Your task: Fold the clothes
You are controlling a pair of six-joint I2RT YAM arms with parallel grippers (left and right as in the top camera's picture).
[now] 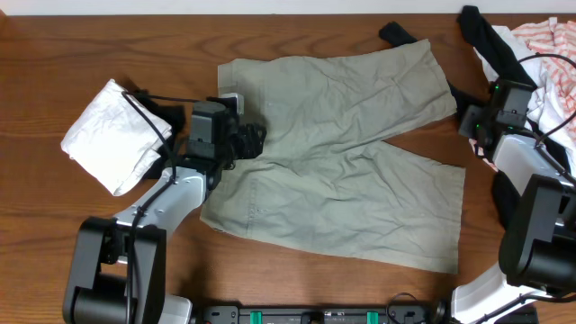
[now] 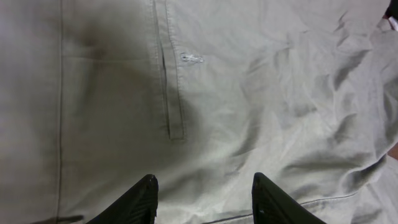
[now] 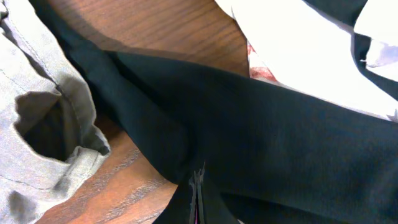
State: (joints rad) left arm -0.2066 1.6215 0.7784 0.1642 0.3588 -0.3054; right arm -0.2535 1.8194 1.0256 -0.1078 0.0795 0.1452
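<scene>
The pale sage shorts lie spread flat on the wooden table, waistband to the left and both wide legs pointing right. My left gripper is over the waistband end, open and empty. In the left wrist view its fingers sit just above the cloth, near a welt pocket with a button. My right gripper is at the hem of the upper leg. Its fingers are shut, resting against a black garment.
A white folded cloth bundle lies left of the shorts, next to my left arm. Black and pink-and-white striped garments are piled at the far right edge around my right arm. A black piece lies above the shorts.
</scene>
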